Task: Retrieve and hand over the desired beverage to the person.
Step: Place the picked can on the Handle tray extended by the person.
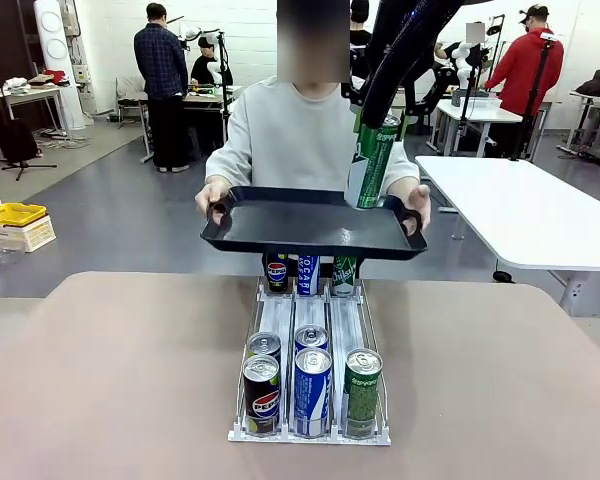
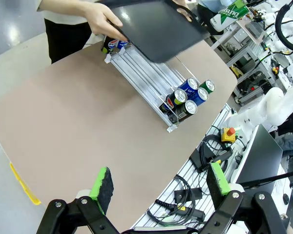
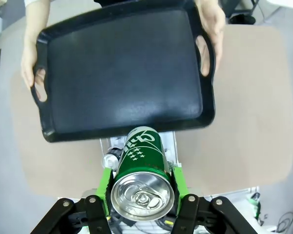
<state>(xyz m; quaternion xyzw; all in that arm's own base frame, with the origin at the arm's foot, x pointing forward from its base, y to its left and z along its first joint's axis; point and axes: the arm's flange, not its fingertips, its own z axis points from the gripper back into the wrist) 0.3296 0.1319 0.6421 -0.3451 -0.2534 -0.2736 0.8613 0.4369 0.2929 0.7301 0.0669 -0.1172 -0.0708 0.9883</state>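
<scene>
The right pincer [image 3: 142, 186] is clamped on a green can [image 3: 140, 163]. One green pad presses on each side of the can, just under its silver top. In the front view the right arm reaches across the middle and holds the green can [image 1: 372, 162] up in the air, a little tilted, over one end of a black tray [image 1: 300, 222]. The bottom of the can is low by the tray, but I cannot tell if it touches.

The person [image 1: 300, 135] in the light grey top stands at the far side of the surface [image 1: 100, 380]. The person holds the tray out flat with a hand [image 1: 213, 195] on one handle and the other hand [image 1: 417, 202] on the other handle. The tray is up above the far end of a clear rack [image 1: 280, 318].

The rack lies on the surface and has three lanes. Near the robot it holds a black can [image 1: 261, 396], a blue can [image 1: 312, 392] and another green one [image 1: 362, 394], with two more cans just behind them. More cans stand at the far end, under the tray.

The left pincer [image 2: 160, 181] is spread wide with nothing in it. It hangs high over the near edge of the surface, well apart from the rack.
</scene>
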